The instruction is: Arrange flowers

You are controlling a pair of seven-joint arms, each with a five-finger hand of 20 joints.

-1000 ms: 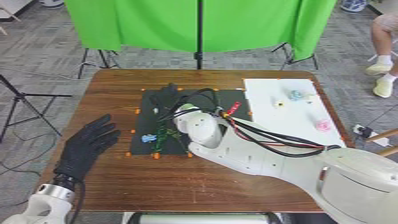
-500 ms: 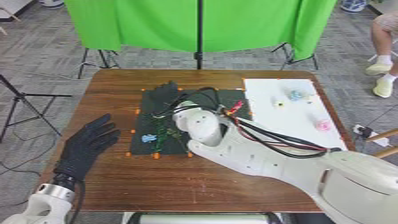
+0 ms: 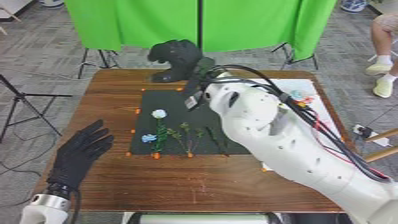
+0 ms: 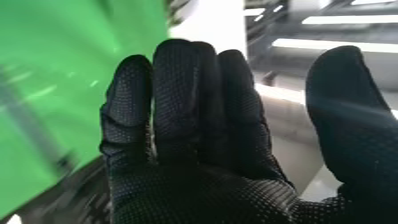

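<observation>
While the right hand (image 3: 180, 56) sits at the table's far edge, at 12 o'clock from the black mat (image 3: 191, 122), its fingers are straight and close together in the right wrist view, tips slightly apart, thumb standing well off to the side. Palm glove fabric and the green curtain (image 4: 62, 90) both visible there.

Left hand (image 3: 75, 157): at 8 o'clock from the mat, near the table's 9 o'clock side. Fingers extended and slightly spread, aimed at roughly 1 o'clock.

Flowers, head view:
- White flower (image 3: 159, 114) lies on the mat, 10 o'clock from mat centre. Green stem (image 3: 159, 142) runs from it toward 6 o'clock.
- Blue flower (image 3: 148, 138) is on the mat at 8 o'clock, just beside that stem.
- Leafy sprig (image 3: 187, 140) lies around 6 o'clock on the mat, between the green stem and the dark stem (image 3: 216, 142).
- Dark stem is at 5 o'clock on the mat.
- Pale blue flower (image 3: 298, 94) is on the white sheet (image 3: 298, 83), at 2 o'clock from the mat. Right arm (image 3: 275, 135) crosses in front of part of the sheet, coming in from 4 o'clock.

Orange marks dot the mat's border. Brown wooden table (image 3: 160, 185) is under all of it.
</observation>
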